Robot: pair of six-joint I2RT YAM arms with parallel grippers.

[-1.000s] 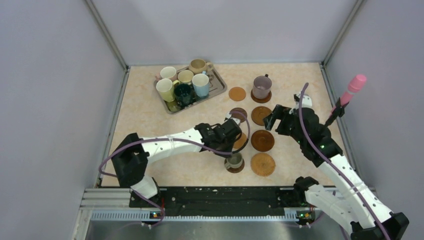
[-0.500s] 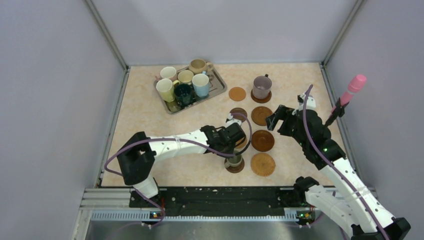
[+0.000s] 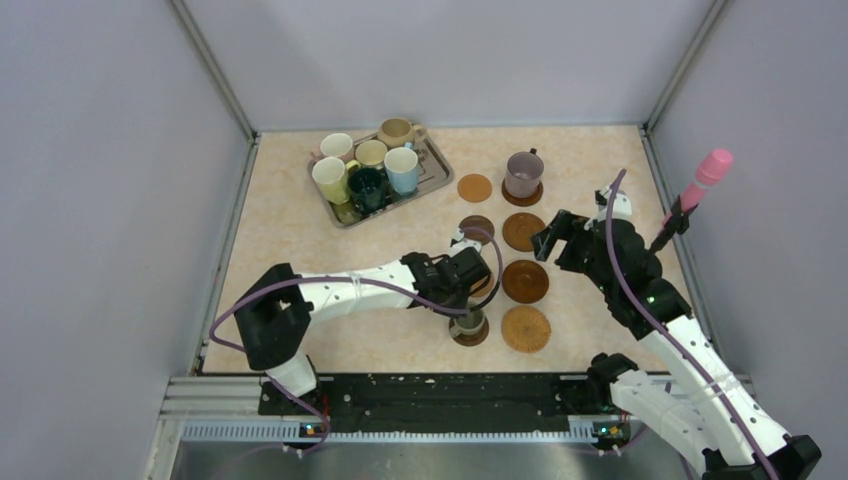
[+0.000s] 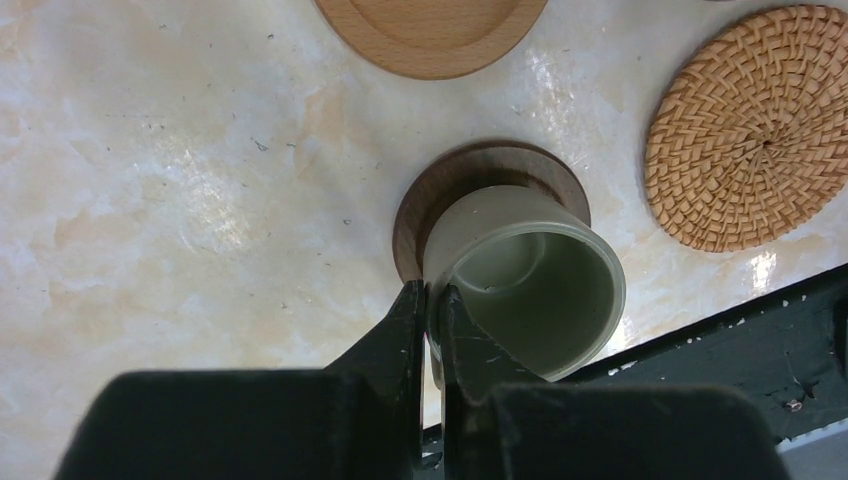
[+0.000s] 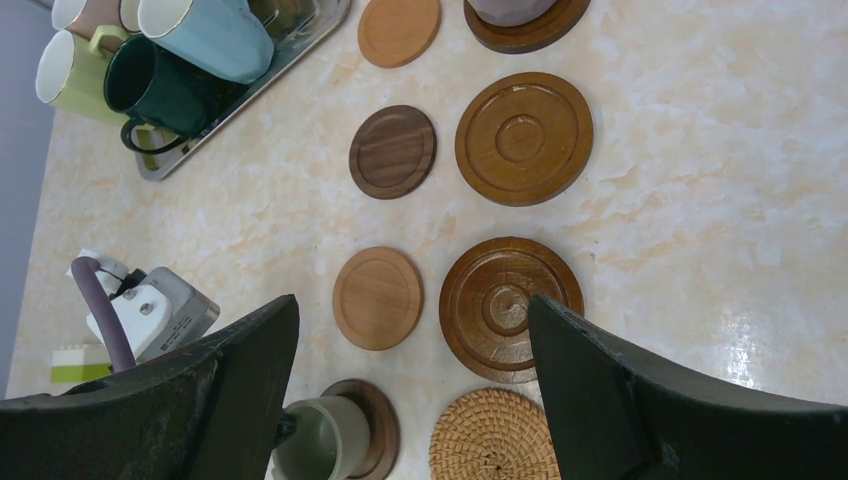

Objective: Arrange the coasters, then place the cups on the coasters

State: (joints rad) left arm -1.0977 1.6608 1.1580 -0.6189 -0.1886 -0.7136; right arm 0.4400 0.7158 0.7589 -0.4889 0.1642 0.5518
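Observation:
A small grey-olive cup (image 4: 530,270) is on a dark brown coaster (image 4: 450,185) at the near end of the left coaster column. It looks tilted toward the camera. My left gripper (image 4: 430,300) is shut on its left wall, one finger inside and one outside. From above, that cup (image 3: 469,320) is just under the left gripper (image 3: 463,300). My right gripper (image 5: 412,305) hangs open above the coaster rows with nothing between its fingers. A mauve cup (image 3: 523,174) stands on the far right coaster. Below my right gripper lie a woven coaster (image 5: 495,435), a light wood coaster (image 5: 377,297) and a ringed dark coaster (image 5: 510,305).
A silver tray (image 3: 436,165) at the back left carries several cups, among them a dark teal cup (image 5: 160,85) and a light blue cup (image 5: 210,35). A pink-tipped stick (image 3: 706,172) rises by the right wall. The black rail (image 4: 760,340) runs along the near edge beside the woven coaster (image 4: 750,125).
The left arm has moved only a little, its gripper still shut on the grey-olive cup. The right gripper has drifted slightly to the right. Little differs over the last half second.

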